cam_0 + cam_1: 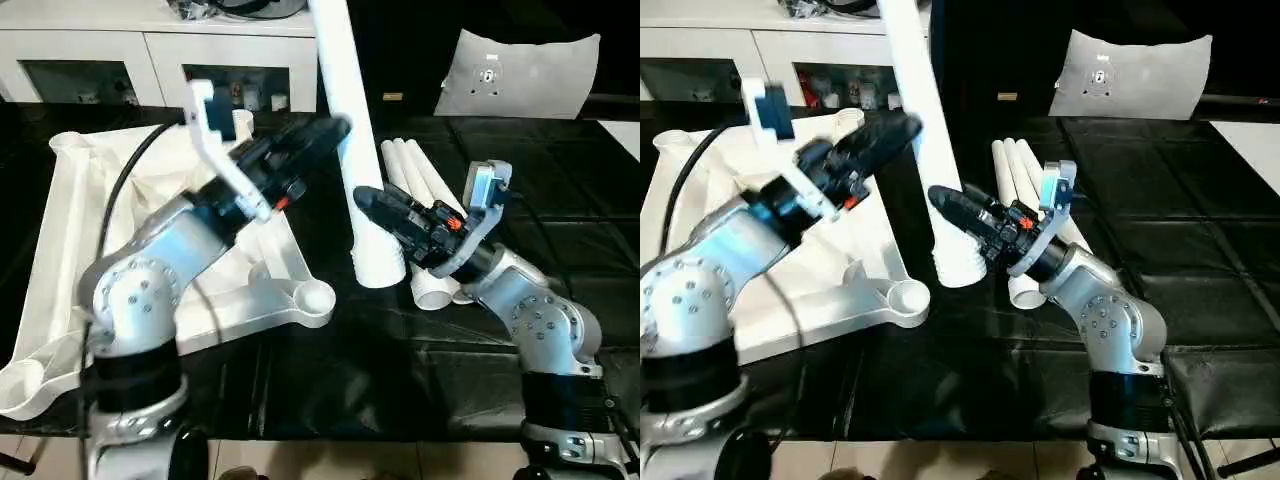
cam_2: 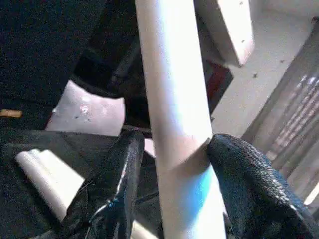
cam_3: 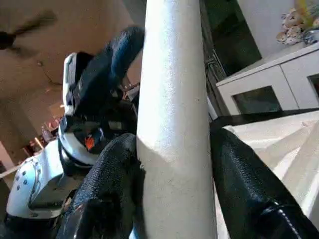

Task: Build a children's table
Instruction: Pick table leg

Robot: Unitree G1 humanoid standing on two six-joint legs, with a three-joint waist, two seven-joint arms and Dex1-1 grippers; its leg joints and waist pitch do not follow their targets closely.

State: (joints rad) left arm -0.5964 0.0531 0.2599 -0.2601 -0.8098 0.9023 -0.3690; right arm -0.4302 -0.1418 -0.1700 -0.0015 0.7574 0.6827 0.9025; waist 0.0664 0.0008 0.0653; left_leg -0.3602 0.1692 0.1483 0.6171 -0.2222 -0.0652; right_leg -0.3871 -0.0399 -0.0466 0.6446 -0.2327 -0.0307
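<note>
One white table leg stands nearly upright over the black table, its wide ribbed end down and close to the surface. My left gripper is open around the leg higher up, reaching in from the left. My right gripper is shut on it lower down, from the right. In the left wrist view black fingers flank the leg; in the right wrist view fingers press the leg. The tabletop lies upside down at left, a round corner socket just left of the leg's end.
Three more white legs lie side by side on the black table behind my right gripper. A white cabinet runs along the back. A grey-white cushion-like panel leans at the back right.
</note>
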